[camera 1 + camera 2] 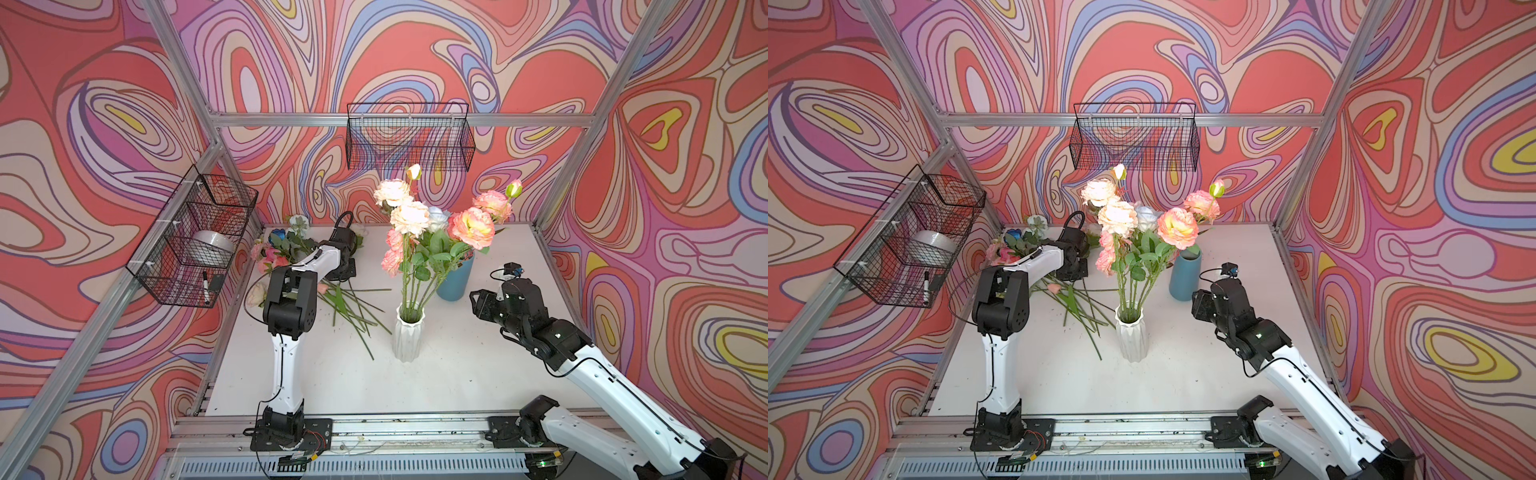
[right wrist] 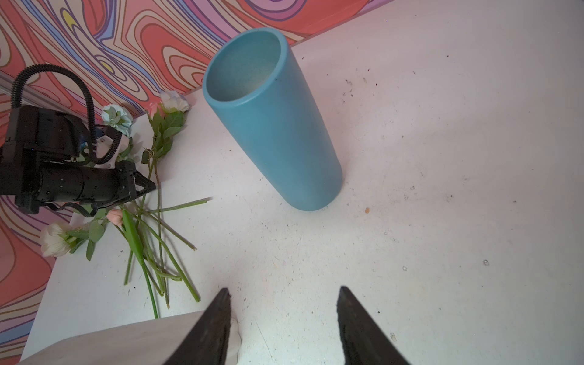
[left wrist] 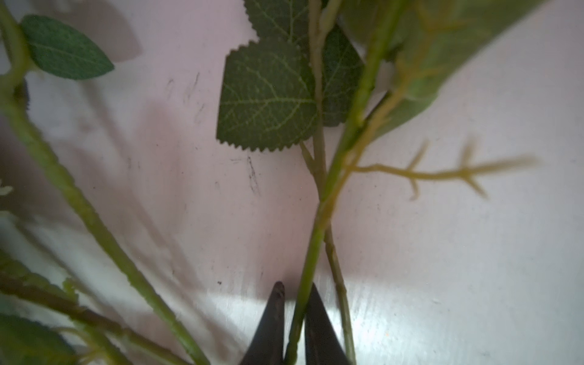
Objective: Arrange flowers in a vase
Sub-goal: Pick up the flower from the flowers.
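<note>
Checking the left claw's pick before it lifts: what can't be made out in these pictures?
1. Which bloom the pinched stem carries: in the left wrist view the frame edge cuts it off, and its upper part is blurred.
2. The left claw tips in both top views: hidden under its own wrist.
3. The pale shape beside the open right claw: in the right wrist view it is blurred and cut off by the edge.

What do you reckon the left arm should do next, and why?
Probably lift a little: the left pincer is shut on one green stem that crosses other stems on the table, and it must clear them first.
</note>
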Robot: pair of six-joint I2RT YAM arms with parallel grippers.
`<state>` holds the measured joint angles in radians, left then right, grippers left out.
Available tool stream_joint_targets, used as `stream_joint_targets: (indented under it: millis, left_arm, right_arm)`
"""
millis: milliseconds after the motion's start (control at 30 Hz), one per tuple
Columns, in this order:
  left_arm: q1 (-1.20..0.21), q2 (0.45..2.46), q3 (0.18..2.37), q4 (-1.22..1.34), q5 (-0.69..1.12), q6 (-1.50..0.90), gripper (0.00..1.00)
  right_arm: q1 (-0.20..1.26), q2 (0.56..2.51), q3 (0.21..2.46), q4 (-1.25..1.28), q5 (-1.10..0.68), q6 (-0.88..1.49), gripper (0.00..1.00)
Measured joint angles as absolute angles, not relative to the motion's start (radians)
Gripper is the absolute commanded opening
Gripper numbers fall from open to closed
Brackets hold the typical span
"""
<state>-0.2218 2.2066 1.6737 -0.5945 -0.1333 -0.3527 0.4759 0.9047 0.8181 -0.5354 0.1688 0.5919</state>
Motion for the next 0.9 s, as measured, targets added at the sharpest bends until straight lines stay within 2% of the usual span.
stream_joint_targets:
  millis: [167, 267, 533, 700, 900]
  left_arm:
    - [-0.224, 2.200, 1.655, -0.564, -0.141, -0.342, 0.00]
    - [-0.230, 2.135, 1.539, -0.462, -0.163, -0.336, 0.00]
    - [-0.299, 1.662, 1.122, -0.118, -0.304, -0.299, 0.00]
    - [-0.329, 1.388, 1.058, 0.130, -0.404, -0.248, 0.00]
    - [-0.336, 1.250, 1.084, 0.205, -0.458, -0.196, 0.00]
  right_arm:
    - [0.476, 0.903, 0.818, -0.540, 0.172, 0.592, 0.55]
    - [0.476, 0.902, 0.818, -0.543, 0.174, 0.592, 0.55]
    - [0.476, 0.899, 0.818, -0.547, 0.176, 0.592, 0.55]
    - [0.476, 0.899, 0.818, -0.548, 0.176, 0.592, 0.55]
    - [0.476, 0.899, 0.819, -0.548, 0.176, 0.592, 0.55]
